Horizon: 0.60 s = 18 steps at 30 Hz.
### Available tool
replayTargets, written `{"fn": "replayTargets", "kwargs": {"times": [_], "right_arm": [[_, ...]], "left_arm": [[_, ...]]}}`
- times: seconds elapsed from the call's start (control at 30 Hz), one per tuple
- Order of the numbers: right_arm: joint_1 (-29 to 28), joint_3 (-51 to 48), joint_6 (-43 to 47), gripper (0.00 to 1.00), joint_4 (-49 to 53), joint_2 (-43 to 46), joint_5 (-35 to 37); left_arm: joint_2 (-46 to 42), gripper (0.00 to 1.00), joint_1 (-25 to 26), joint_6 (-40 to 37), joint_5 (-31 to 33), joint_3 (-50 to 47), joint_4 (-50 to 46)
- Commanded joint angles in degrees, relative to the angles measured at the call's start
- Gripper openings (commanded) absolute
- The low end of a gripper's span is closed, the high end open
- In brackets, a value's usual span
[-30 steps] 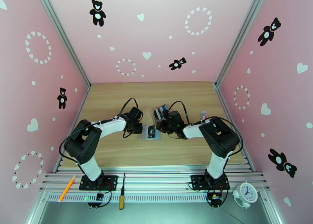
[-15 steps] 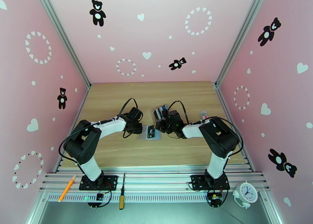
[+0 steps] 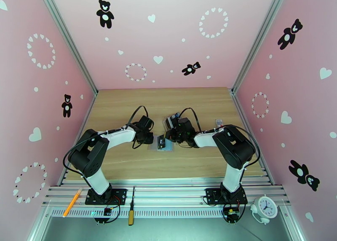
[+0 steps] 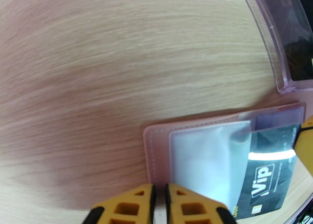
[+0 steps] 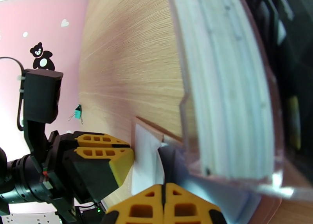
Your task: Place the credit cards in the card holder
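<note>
Left hand (image 4: 159, 193) is pinched almost fully closed on the near edge of the card holder (image 4: 156, 154) — a thin pale strip sits between its fingers. The holder lies open on the table (image 4: 98, 64) at the centre of the top view, just below the clear rack (image 4: 274, 44). The black "VIP" credit card (image 4: 270, 174) is tilted at lower right of the left wrist view, its left end under the clear sleeve (image 4: 207, 158). Right hand (image 5: 163, 191) is fully closed, one fingertip at the card's right edge; can't tell if it grips it. Versus a second ago: right hand has shifted left toward the holder and the card went with it — left hand hasn't moved.
</note>
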State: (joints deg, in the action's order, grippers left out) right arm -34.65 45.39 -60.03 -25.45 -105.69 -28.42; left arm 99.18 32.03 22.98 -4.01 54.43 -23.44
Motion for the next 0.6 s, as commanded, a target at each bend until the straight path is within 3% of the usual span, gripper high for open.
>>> {"fn": "replayTargets", "kwargs": {"times": [0.0, 0.57], "right_arm": [[-0.9, 0.2, -1.1, 0.00, 2.6, -1.4, 2.0], [-2.6, 2.9, -2.2, 0.00, 14.1, -1.9, 11.9]], "left_arm": [[1.1, 0.18, 0.5, 1.2, -2.2, -2.6, -0.7], [0.3, 0.16, 0.5, 2.9, -3.0, -6.5, 1.1]]}}
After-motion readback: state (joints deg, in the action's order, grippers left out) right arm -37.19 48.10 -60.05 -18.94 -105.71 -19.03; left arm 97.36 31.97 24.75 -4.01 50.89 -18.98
